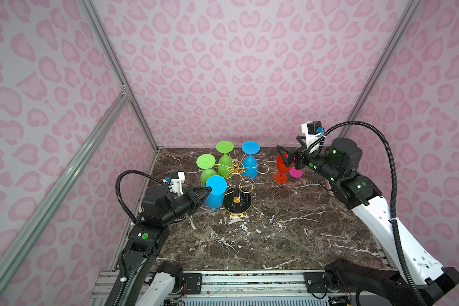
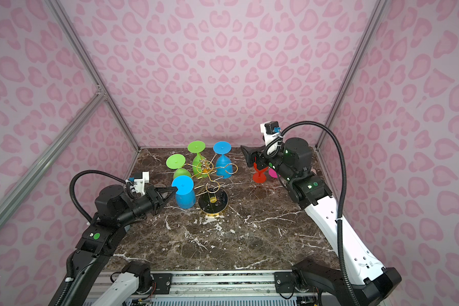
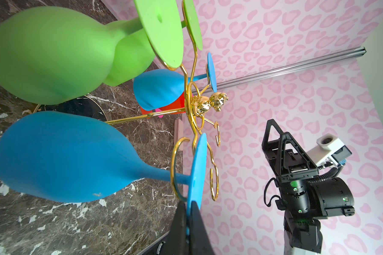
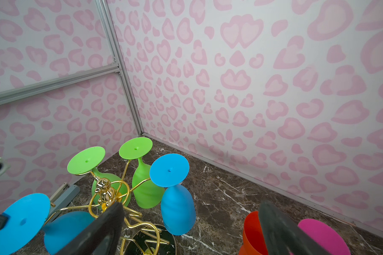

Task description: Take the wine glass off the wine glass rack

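The gold wire wine glass rack (image 1: 235,167) (image 2: 204,167) (image 3: 206,103) (image 4: 106,192) stands on its round black base (image 1: 236,205) towards the back left of the marble table. A blue wine glass (image 1: 215,196) (image 2: 184,194) (image 3: 64,156) (image 4: 20,220) hangs bowl-down in its front-left loop. My left gripper (image 1: 210,189) (image 2: 175,189) (image 3: 188,212) is shut on the edge of that glass's foot disc. My right gripper (image 1: 286,158) (image 2: 249,157) (image 4: 190,206) stands open over a red glass (image 1: 282,167) (image 4: 252,231), gripping nothing.
Two green glasses (image 1: 224,159) (image 1: 207,169) and a second blue glass (image 1: 250,161) also hang on the rack. Next to the upright red glass on the table is a pink glass (image 1: 296,172) (image 4: 323,236). Pink patterned walls close in the table at the back and sides.
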`<action>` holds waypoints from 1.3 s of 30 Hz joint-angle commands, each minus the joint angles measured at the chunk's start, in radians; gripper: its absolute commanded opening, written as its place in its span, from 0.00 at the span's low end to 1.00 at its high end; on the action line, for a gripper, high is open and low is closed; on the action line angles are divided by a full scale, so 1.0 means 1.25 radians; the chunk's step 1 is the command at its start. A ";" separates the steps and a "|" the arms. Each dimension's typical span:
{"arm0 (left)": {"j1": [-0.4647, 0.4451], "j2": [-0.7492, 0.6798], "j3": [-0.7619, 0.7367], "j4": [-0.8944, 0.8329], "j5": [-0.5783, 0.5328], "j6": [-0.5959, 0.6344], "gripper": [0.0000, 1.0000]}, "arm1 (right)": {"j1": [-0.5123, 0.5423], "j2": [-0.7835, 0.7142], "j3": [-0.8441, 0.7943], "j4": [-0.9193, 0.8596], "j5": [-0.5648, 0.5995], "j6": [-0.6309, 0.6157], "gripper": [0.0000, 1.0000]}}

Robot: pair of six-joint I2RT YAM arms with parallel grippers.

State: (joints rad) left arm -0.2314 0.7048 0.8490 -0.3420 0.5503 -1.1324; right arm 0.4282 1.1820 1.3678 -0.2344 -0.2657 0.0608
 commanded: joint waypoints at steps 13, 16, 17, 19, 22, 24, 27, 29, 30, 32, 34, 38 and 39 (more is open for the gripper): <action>0.001 0.020 0.020 0.001 0.004 -0.055 0.04 | 0.001 0.010 -0.001 0.011 -0.011 0.009 0.97; 0.001 0.022 0.020 -0.001 0.006 -0.059 0.03 | 0.001 0.012 -0.001 0.012 -0.013 0.010 0.97; 0.001 0.022 0.018 0.000 0.008 -0.063 0.03 | 0.000 0.013 0.000 0.013 -0.012 0.010 0.97; 0.002 0.022 0.018 0.005 0.011 -0.069 0.03 | 0.001 0.014 0.000 0.013 -0.014 0.010 0.97; 0.003 0.025 0.025 0.003 0.014 -0.068 0.03 | 0.000 0.016 0.001 0.012 -0.016 0.010 0.97; 0.003 0.026 0.029 0.001 0.015 -0.069 0.03 | 0.000 0.016 0.002 0.013 -0.017 0.011 0.97; 0.005 0.025 0.028 0.000 0.016 -0.073 0.03 | 0.000 0.016 0.002 0.013 -0.017 0.011 0.97; 0.007 0.023 0.030 0.000 0.017 -0.076 0.03 | 0.000 0.018 0.002 0.013 -0.018 0.011 0.97; 0.008 0.022 0.030 -0.001 0.016 -0.075 0.03 | 0.000 0.017 0.002 0.013 -0.017 0.011 0.97; 0.011 0.020 0.027 0.003 0.018 -0.082 0.03 | 0.000 0.016 0.002 0.013 -0.019 0.011 0.97; 0.013 0.019 0.026 0.006 0.020 -0.085 0.03 | 0.000 0.017 0.002 0.013 -0.018 0.011 0.97; 0.015 0.014 0.031 0.006 0.018 -0.088 0.03 | 0.000 0.014 0.002 0.012 -0.016 0.011 0.97; 0.016 0.015 0.033 0.007 0.019 -0.089 0.03 | 0.000 0.013 0.002 0.012 -0.016 0.011 0.97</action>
State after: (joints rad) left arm -0.2157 0.7273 0.8722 -0.3462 0.5686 -1.2339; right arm 0.4278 1.1988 1.3678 -0.2344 -0.2848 0.0685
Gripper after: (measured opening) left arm 0.065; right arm 0.973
